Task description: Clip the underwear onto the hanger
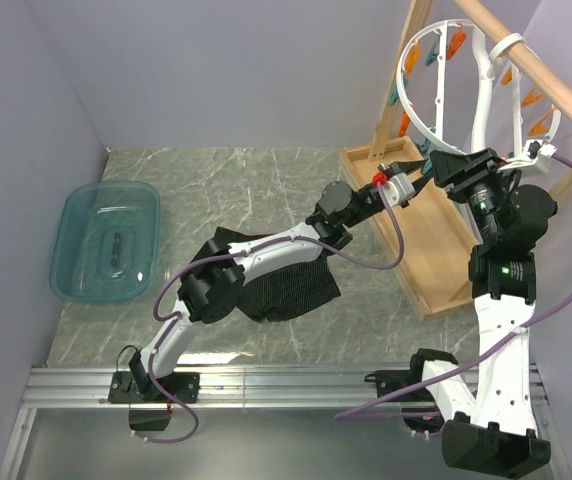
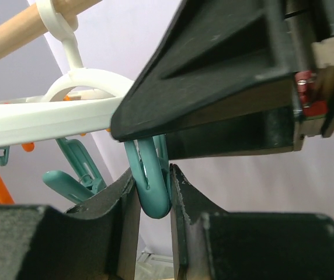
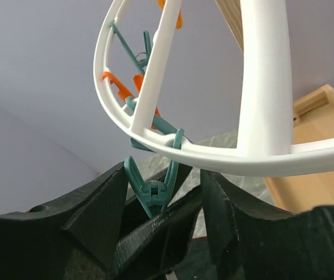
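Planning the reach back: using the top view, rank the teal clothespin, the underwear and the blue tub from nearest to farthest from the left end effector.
From the left end effector:
1. teal clothespin, between its fingers, at the hanger.
2. underwear, on the table under the left arm.
3. blue tub, far left of the table.

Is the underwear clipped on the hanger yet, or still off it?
Off. The underwear lies in a heap on the table, under the left arm, apart from the hanger, whose clips hold no fabric.

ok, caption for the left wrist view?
Left gripper brackets a teal clothespin hanging from the white hanger.
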Controlling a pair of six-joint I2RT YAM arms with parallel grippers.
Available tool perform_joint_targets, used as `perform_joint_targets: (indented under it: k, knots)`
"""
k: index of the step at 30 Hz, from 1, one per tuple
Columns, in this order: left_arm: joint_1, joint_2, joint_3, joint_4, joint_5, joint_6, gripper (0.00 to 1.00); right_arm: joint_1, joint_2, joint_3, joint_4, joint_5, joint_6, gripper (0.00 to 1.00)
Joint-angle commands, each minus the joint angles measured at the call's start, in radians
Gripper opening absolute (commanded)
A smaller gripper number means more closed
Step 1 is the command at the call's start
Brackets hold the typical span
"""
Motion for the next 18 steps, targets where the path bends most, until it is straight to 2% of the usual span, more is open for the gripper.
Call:
perform_joint_targets:
  k: [1, 7, 12, 13, 15, 16, 18]
  knots:
    - [-0.039, -0.044, -0.022, 0.017, 0.039, 0.057, 0.00, -0.003, 0.012, 0.002, 0.084, 0.021, 0.091, 0.60]
    - [-0.044, -0.038, -0.017, 0.023, 0.030, 0.078, 0.00, -0.003, 0.021, -0.019, 0.134, -0.012, 0.171, 0.57]
    - [-0.044, -0.039, -0.028, 0.042, 0.023, 0.084, 0.00, -0.003, 0.022, -0.018, 0.154, -0.031, 0.169, 0.41]
    - [-0.044, -0.042, -0.033, 0.045, 0.031, 0.086, 0.00, -0.003, 0.021, -0.019, 0.154, -0.029, 0.166, 0.34]
    - [-0.044, -0.050, -0.050, 0.054, 0.033, 0.086, 0.07, -0.003, 0.016, -0.022, 0.159, -0.031, 0.155, 0.27]
    - [-0.044, -0.061, -0.057, 0.059, 0.033, 0.083, 0.21, -0.003, 0.018, -0.019, 0.157, -0.032, 0.151, 0.21]
    - [-0.044, -0.077, -0.086, 0.053, 0.033, 0.080, 0.39, -0.003, 0.021, -0.019, 0.157, -0.034, 0.143, 0.16]
